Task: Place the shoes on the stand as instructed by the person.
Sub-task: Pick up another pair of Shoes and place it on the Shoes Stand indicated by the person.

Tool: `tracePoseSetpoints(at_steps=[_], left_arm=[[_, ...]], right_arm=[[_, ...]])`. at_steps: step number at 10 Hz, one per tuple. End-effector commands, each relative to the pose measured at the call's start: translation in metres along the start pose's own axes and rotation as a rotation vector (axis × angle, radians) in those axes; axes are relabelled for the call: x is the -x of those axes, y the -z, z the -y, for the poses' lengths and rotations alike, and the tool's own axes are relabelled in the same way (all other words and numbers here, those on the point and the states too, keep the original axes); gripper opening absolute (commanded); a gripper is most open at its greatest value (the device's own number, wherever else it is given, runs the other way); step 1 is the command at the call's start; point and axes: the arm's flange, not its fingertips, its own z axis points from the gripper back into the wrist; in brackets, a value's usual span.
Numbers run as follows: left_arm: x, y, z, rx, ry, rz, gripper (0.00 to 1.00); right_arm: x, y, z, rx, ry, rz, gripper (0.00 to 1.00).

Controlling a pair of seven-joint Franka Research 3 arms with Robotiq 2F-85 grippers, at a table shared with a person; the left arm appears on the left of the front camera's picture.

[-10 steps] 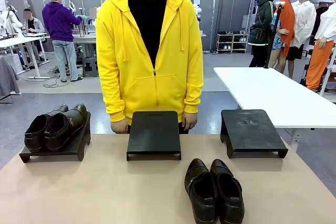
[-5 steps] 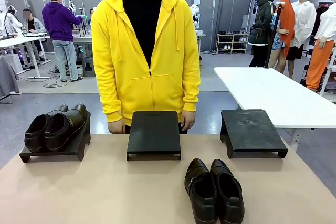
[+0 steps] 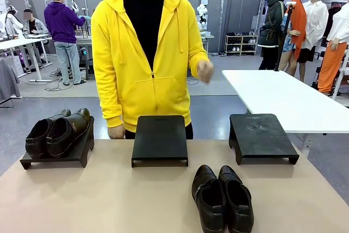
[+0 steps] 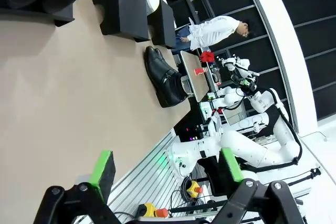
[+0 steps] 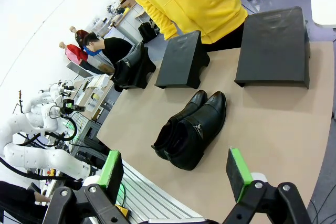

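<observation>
Since the earlier frame the person (image 3: 144,53) has lifted one hand (image 3: 205,71) from the table's far edge to chest height, and the body has shifted a little toward picture left. The other hand (image 3: 116,131) hangs by the table edge, just left of the middle stand (image 3: 160,137). Shoes and stands lie as they did.

Nearest the robot, the left gripper (image 4: 167,170) has its jaws spread wide with nothing between the green pads, above bare table (image 3: 109,200). The right gripper (image 5: 176,172) is likewise wide open and empty, looking down at the strapped pair (image 3: 222,197).

That pair sits on the table near the robot's edge, right of centre, in front of the gap between the middle stand and the right stand (image 3: 262,135). The two shoes touch side by side, toes toward the person. They are very dark, near black, with a soft sheen, a strap across the top and a small metal buckle that catches light in the right wrist view.

Farther back, three low black stands form a row along the far edge. The left stand (image 3: 57,154) carries the glossy pair (image 3: 57,131), two black shoes pressed together, toes angled away from the robot.

The count is four shoes in two pairs, three stands, two grippers.

The person stands behind the middle stand in a bright yellow zip hoodie over a black shirt. Beyond, to the right, is a white table (image 3: 283,96).
</observation>
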Motion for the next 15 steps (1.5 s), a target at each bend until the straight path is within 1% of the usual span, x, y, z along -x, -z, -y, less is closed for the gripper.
tracePoseSetpoints(at_steps=[1, 7, 8, 9, 10, 12, 13, 15], left_arm=[[0.002, 0.001, 0.004, 0.017, 0.012, 0.002, 1.0], [0.002, 0.001, 0.004, 0.017, 0.012, 0.002, 1.0], [0.002, 0.001, 0.004, 0.017, 0.012, 0.002, 1.0], [0.002, 0.001, 0.004, 0.017, 0.012, 0.002, 1.0], [0.002, 0.001, 0.004, 0.017, 0.012, 0.002, 1.0], [0.002, 0.001, 0.004, 0.017, 0.012, 0.002, 1.0], [0.002, 0.001, 0.004, 0.017, 0.012, 0.002, 1.0], [0.002, 0.001, 0.004, 0.017, 0.012, 0.002, 1.0]], right_arm=[[-0.001, -0.001, 0.0, -0.008, -0.021, 0.011, 1.0], [-0.001, -0.001, 0.0, -0.008, -0.021, 0.011, 1.0], [0.0, 0.0, 0.0, 0.0, 0.0, 0.0, 1.0], [-0.016, 0.016, -0.03, -0.015, -0.058, -0.101, 1.0], [-0.028, 0.037, -0.057, 0.001, -0.102, -0.169, 1.0], [-0.051, 0.101, -0.118, 0.062, -0.197, -0.349, 1.0], [-0.055, 0.138, -0.144, 0.115, -0.245, -0.434, 1.0], [-0.047, 0.215, -0.192, 0.206, -0.348, -0.576, 1.0]])
